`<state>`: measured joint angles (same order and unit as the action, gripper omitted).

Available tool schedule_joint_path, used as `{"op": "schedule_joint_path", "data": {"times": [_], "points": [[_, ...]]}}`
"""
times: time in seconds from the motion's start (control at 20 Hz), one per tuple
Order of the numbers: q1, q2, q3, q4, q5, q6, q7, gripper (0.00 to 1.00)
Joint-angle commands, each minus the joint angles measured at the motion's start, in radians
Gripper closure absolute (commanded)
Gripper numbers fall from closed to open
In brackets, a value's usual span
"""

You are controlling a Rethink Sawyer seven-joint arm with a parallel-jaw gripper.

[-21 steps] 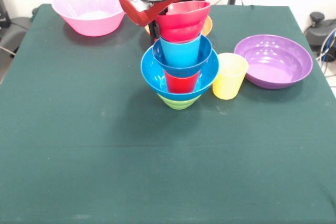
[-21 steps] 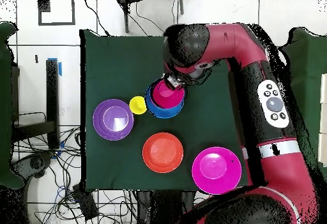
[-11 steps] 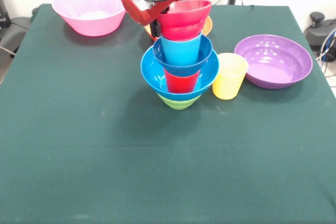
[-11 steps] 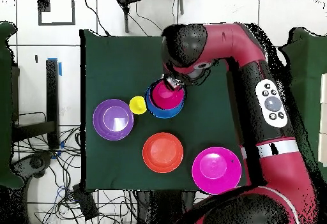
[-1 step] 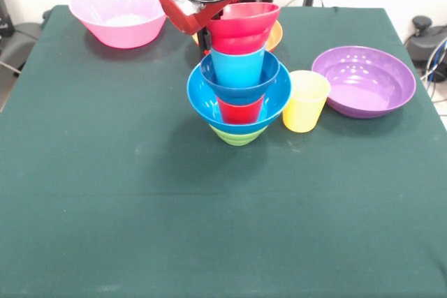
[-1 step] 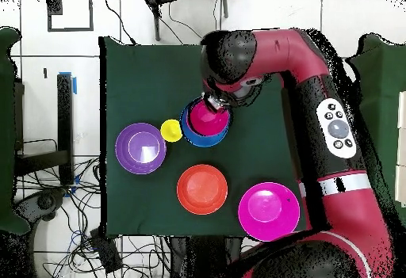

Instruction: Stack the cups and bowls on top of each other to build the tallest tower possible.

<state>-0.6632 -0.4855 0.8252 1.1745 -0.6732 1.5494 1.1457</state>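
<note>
Front view shows the tower (image 5: pixel 239 95) layer by layer at centre frame: green bowl (image 5: pixel 238 135), large blue bowl (image 5: pixel 202 99), red cup (image 5: pixel 240 110), small blue bowl (image 5: pixel 241 87), sky-blue cup (image 5: pixel 238 66), with the small red bowl (image 5: pixel 242 27) on top. The gripper (image 5: pixel 204 22) meets that bowl's left rim; whether it clamps the rim cannot be told. The yellow cup (image 5: pixel 305 100) stands just right. Overhead view collapses the tower into rings, yet fully shows the orange bowl (image 6: pixel 202 188), which the front view mostly hides, on the table (image 6: pixel 143 77).
</note>
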Motion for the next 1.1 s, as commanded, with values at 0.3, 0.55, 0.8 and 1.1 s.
{"op": "schedule_joint_path", "data": {"times": [0.3,0.55,0.8,1.1], "points": [[0.039,0.021,-0.07,0.041,-0.142,0.013,-0.298,1.0],[0.045,0.022,-0.073,0.039,-0.148,0.017,-0.294,1.0],[0.044,0.017,-0.071,0.047,-0.148,-0.001,-0.283,1.0],[0.05,0.016,-0.073,0.046,-0.15,0.002,-0.276,1.0]]}}
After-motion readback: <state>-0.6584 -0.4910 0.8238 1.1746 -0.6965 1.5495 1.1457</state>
